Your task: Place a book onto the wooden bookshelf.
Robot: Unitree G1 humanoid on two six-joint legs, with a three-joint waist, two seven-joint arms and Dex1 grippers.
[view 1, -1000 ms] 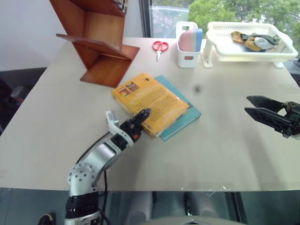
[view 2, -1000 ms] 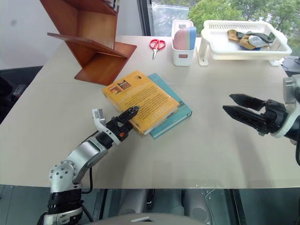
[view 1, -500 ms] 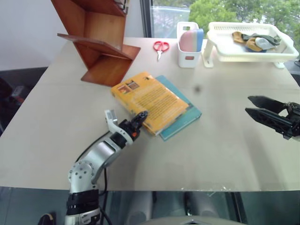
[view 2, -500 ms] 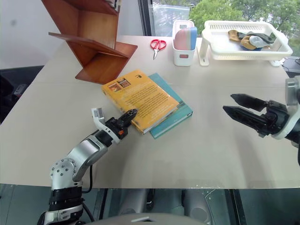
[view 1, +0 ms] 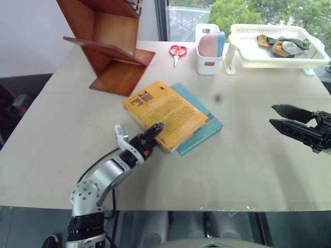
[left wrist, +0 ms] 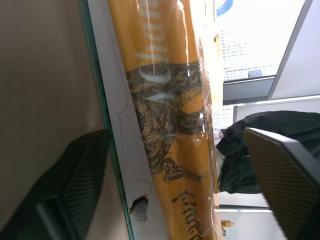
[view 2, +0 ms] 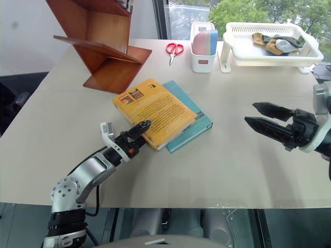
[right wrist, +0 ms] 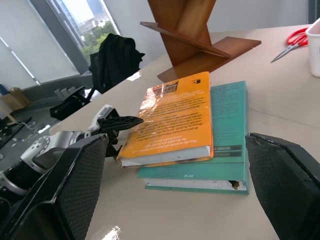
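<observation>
Hand nearer the job: left hand [view 1: 149, 135], at the near left corner of the book [view 1: 165, 114], its fingers spread apart with one above the cover and one low by the table [view 1: 248, 165]; in the left wrist view the book's spine edge runs up between the two fingers, not yet pinched.
Grip state, left: released, nothing held.
Other hand: right hand [view 2: 274, 125], well apart to the right over bare table, fingers parted and empty, pointing across toward the books.
Book's place: flat on the table, stacked on a thinner teal book [view 1: 204, 129], roughly mid-table and slightly left of centre.
Book's long axis: diagonal, from the far-left corner nearest the shelf down to the near-right; the left hand meets it at the near-left long edge.
Direction to target: wooden bookshelf [view 1: 111, 49] stands at the far left of the table, beyond the book from the left hand, near the book's far corner but not touching it.
Judgement on the move: left arm looks the natural one; once it clamps the edge, the book must travel away from the robot and leftward, likely turned upright to suit the slanted boards.
Risk: the glossy cover may slip, or the teal book may drag along.
</observation>
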